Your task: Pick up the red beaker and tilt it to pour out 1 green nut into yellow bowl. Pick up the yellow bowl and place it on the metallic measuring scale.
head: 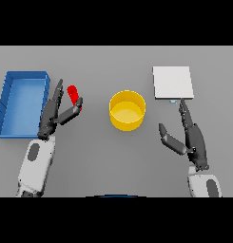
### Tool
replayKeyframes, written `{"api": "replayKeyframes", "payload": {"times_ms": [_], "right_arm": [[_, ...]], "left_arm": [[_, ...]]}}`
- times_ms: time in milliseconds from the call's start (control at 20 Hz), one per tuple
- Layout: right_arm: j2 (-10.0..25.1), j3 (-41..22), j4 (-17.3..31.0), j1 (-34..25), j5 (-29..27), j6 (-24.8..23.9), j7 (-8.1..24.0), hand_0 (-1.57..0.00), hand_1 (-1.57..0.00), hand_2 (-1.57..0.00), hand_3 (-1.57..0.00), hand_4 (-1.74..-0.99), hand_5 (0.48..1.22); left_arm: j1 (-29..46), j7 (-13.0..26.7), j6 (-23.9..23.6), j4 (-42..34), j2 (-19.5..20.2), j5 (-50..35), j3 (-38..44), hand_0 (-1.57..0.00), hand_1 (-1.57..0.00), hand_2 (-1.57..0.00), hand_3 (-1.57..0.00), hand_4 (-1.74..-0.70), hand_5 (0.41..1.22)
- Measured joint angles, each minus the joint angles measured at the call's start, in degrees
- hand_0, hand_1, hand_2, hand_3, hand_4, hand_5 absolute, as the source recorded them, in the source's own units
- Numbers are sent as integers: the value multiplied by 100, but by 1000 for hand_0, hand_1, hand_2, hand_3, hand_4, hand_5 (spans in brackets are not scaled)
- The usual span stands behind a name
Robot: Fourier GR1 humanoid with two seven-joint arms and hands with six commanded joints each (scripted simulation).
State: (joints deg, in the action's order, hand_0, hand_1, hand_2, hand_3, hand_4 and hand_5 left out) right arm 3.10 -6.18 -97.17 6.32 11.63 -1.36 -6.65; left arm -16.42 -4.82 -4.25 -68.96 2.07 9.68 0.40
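Grey counter (113, 156) fills the room in front of me. On its left part is the red beaker (73, 95), upright, between the thumb and straight fingers of the left hand (55, 112); whether they squeeze it, I cannot tell. Just left sits a blue tray (8, 99). In the middle stands the yellow bowl (127, 110). Right of it lies the metallic measuring scale (172, 82), with the right hand (190, 135) spread wide below it.

A lab-style test bench — plain grey table (113, 156) with a blue bin (20, 102) and a metallic scale (172, 82).
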Motion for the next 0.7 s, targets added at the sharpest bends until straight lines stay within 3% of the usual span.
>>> {"api": "replayKeyframes", "payload": {"times_ms": [400,700], "right_arm": [[14,-40,-101,81,63,-11,-61,1,1,1,1,-1257,686],[92,58,-127,99,-81,60,-81,1,1,1,1,-1265,691]], "left_arm": [[-862,-752,-295,1297,-50,225,160,1,1,1,1,-1252,661],[-1451,-966,-427,2119,-65,303,291,1,1,1,1,-1271,692]]}}
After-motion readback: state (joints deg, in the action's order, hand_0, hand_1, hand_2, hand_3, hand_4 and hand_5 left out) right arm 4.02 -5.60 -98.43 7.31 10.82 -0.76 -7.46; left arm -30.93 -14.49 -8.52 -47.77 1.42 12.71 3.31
